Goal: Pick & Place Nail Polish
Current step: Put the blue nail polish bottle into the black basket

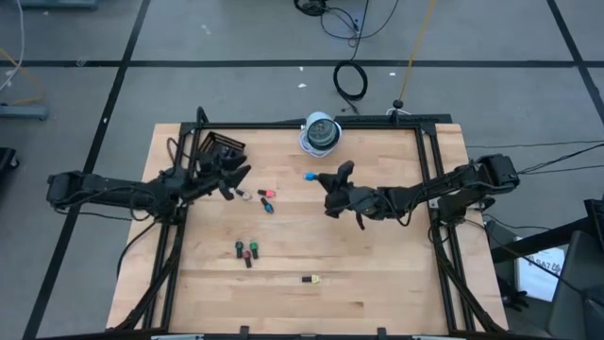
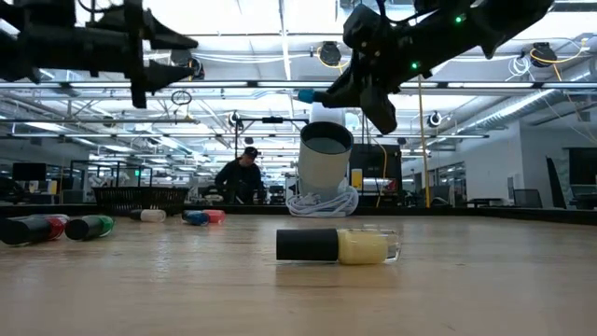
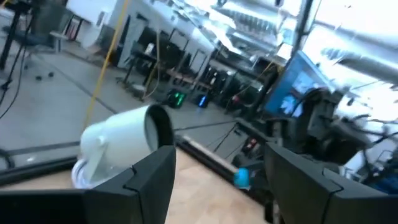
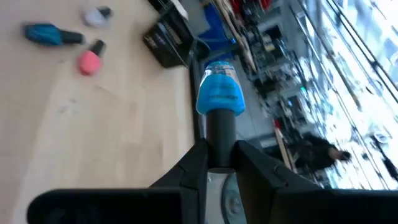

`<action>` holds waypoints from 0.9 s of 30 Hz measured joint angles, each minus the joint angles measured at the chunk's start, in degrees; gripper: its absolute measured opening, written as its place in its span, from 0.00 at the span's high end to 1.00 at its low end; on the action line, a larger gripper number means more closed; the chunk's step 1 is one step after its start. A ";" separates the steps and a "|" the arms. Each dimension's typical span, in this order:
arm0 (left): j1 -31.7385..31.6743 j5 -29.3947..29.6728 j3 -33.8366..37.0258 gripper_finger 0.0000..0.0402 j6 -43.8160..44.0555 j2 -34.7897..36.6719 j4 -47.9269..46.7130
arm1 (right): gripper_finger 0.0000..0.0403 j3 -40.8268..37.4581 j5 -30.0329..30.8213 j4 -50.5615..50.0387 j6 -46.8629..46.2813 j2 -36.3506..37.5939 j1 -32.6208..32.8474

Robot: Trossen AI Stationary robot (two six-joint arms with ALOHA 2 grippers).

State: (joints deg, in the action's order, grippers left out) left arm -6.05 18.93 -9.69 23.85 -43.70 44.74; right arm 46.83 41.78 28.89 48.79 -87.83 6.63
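Observation:
My right gripper (image 1: 322, 178) is above the table's middle, shut on a blue nail polish bottle (image 1: 310, 176), near a white cup (image 1: 321, 133) at the far edge. My left gripper (image 1: 236, 179) is open and empty, held above the table next to the black tray (image 1: 223, 147). On the table lie pale (image 1: 247, 195), pink (image 1: 267, 193) and teal (image 1: 269, 206) bottles. Nearer the front lie green (image 1: 241, 248), red (image 1: 252, 248) and yellow (image 1: 310, 279) ones. My right gripper pinches the blue bottle's dark cap (image 4: 221, 134) between its two fingers (image 4: 194, 167). The blue body (image 4: 217, 94) sticks out past the fingertips toward the table's left. The bottle lies about level and is lifted well clear of the table (image 2: 306, 95).
The white cup (image 2: 326, 159) stands on a coiled white cord at the far edge. A dark frame (image 1: 427, 161) runs along the table's sides. A person (image 2: 241, 177) is in the room behind. Bare wood lies at the near right (image 1: 396, 274).

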 joint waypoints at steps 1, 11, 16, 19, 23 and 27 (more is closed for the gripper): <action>-0.69 -0.08 0.00 0.40 0.81 -1.58 0.40 | 0.87 0.00 -0.81 0.02 0.50 0.00 0.02; -4.99 -16.81 -6.21 0.40 13.70 -21.00 3.40 | 0.87 0.00 -8.58 0.46 4.99 0.00 0.07; -2.26 -18.84 -12.64 0.40 13.71 -28.48 3.35 | 0.87 0.00 -12.04 0.48 4.80 0.00 0.11; -1.06 -18.59 -15.51 0.40 11.58 -32.58 2.97 | 0.87 0.00 -11.89 0.44 4.52 0.00 0.21; -0.06 -18.18 -18.16 0.40 11.40 -37.46 3.01 | 0.87 0.00 -11.91 -0.62 3.80 0.00 0.74; 0.89 -15.48 -19.84 0.40 12.55 -40.80 2.99 | 0.87 -1.12 -11.87 1.17 4.16 0.02 1.03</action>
State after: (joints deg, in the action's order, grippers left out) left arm -5.16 3.45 -29.53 36.40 -84.49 47.73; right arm 45.71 29.91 30.06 52.95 -87.81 7.66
